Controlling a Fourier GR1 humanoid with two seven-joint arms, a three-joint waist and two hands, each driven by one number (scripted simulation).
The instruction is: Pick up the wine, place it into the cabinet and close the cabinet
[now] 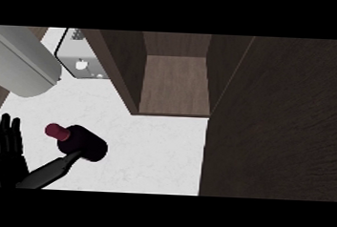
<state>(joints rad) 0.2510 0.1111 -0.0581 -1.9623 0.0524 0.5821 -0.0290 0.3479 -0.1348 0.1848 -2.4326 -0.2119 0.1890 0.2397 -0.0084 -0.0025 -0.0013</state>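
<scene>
The cabinet door (pixel 284 120) takes up the whole right side of my view, a broad dark brown panel swung open and standing between me and whatever lies to the right; beside it, the cabinet (pixel 174 84) itself is open, its wooden floor bare and lit between two dark side walls, the front edge meeting the counter near the middle of the view; the white counter (pixel 156 153) spreads below and to the left of that opening, faintly marbled; at the upper left a large pale rounded object (pixel 18 61) lies across the corner, and I cannot tell what it is; just right of it sits a small white boxy item (pixel 80 64) with a thin frame around it, too small for me to name; my left hand (pixel 4 141) shows at the left edge, fingers straight and pointing up, open and holding nothing; the wine (pixel 78 142) stands on the counter just right of that hand, a dark bottle seen from above with a red cap, apart from the cabinet and not inside it; a dark slender shape (pixel 52 172) runs from the bottle's base toward the lower left; my right hand is nowhere visible.
</scene>
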